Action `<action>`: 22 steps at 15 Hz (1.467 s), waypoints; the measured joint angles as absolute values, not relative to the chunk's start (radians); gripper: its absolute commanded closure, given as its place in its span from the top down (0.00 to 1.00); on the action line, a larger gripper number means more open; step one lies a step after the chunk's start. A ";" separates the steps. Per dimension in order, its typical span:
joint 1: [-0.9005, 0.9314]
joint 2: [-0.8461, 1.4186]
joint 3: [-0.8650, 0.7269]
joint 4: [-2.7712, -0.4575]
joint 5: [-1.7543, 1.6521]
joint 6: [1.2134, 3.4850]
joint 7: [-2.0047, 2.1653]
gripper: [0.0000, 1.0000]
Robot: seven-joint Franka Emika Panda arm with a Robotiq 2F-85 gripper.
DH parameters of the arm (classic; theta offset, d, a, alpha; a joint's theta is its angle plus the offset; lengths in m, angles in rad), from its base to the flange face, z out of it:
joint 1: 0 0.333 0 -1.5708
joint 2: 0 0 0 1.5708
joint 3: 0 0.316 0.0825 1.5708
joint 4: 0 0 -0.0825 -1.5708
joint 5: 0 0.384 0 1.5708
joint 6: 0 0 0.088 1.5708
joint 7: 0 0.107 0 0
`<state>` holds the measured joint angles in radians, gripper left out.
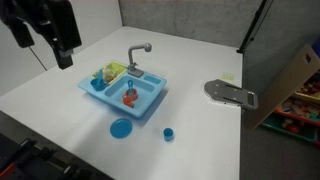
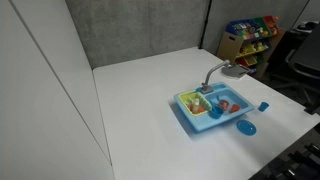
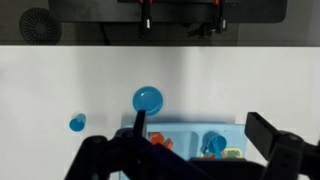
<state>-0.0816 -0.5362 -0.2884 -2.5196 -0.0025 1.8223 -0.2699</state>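
Note:
My gripper [image 1: 65, 60] hangs high above the white table, well apart from everything. In the wrist view its dark fingers [image 3: 180, 142] are spread open and hold nothing. Below it stands a blue toy sink [image 1: 150, 106] with a grey faucet [image 1: 138, 52]. It also shows in the wrist view [image 3: 185, 127] and in an exterior view [image 2: 195, 122]. Its basins hold an orange-red item [image 1: 130, 96], yellow-green items [image 1: 108, 73] and a blue cup [image 3: 212, 145]. A blue plate [image 1: 121, 128] and a small blue cup [image 1: 168, 133] lie on the table beside the sink.
A grey flat fixture [image 1: 230, 93] sits at the table's edge. A shelf with colourful toys [image 2: 250, 35] stands beyond the table. Grey partition walls [image 2: 140, 30] close off the back. The plate [image 3: 148, 99] and small cup [image 3: 77, 123] also show in the wrist view.

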 measured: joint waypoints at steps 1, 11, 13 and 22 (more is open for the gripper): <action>-0.082 -0.536 -0.288 -2.520 -0.002 1.822 -0.270 1.00; -0.083 -0.503 -0.255 -2.515 0.002 1.836 -0.266 1.00; -0.081 -0.473 -0.232 -2.505 0.011 1.855 -0.259 1.00; -0.051 -0.293 -0.126 -2.390 0.031 1.911 -0.186 1.00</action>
